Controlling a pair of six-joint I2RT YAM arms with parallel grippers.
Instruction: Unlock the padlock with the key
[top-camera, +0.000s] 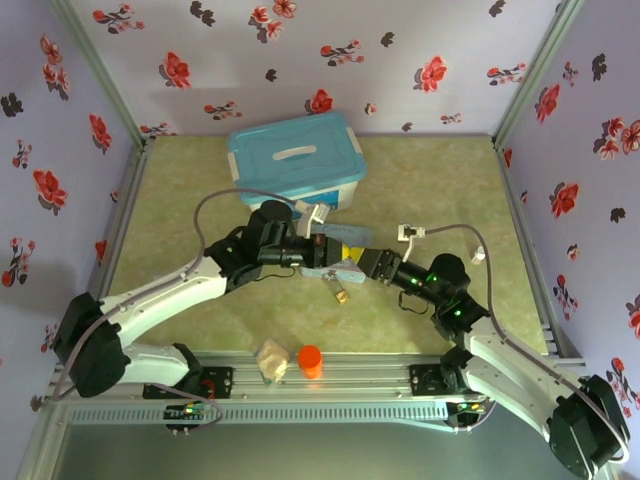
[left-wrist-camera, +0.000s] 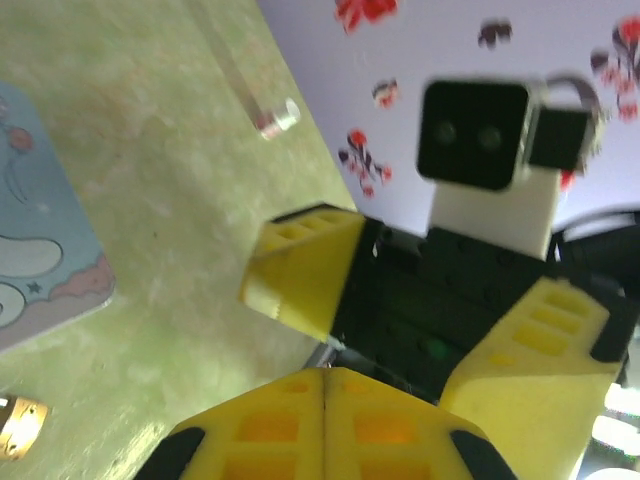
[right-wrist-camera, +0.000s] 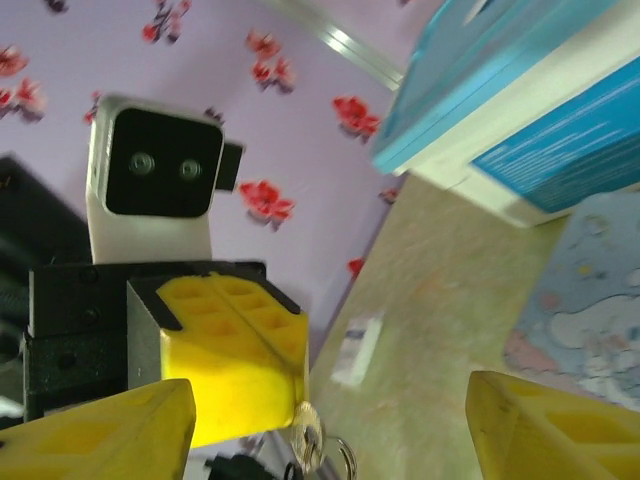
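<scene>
1. Left gripper (left-wrist-camera: 325, 382): fingers are pressing together and pinching the key (right-wrist-camera: 306, 436) at their very tips. A thin silvery ring is dangling just beneath it.
2. Right gripper (left-wrist-camera: 350, 340): jaws are standing spread, facing the left one tip to tip over the middle of the table (top-camera: 450, 180), and gripping nothing.
3. Padlock (top-camera: 341, 293): lying loose on the green surface just beside the near edge of the pale-blue tin (left-wrist-camera: 40, 250), below the meeting grippers and apart from both. Whether its shackle is closed is too small to tell.
4. Bystanders: the blue lidded box (top-camera: 295, 160) is sitting at the far side. The orange cylinder (top-camera: 310, 358) and a pale block (top-camera: 271, 360) are resting on the near rail, well apart from the work.
5. Step in hand, as a judgement: passing key from left gripper to right.
6. Doing it well: the free right claw is best closing on the key before the left one lets go.
7. The key should be lining up with the keyway before entering, then advancing slowly.
8. Risk: the pinch is shallow, so a hard twist may be rolling the key out of the pads.
</scene>
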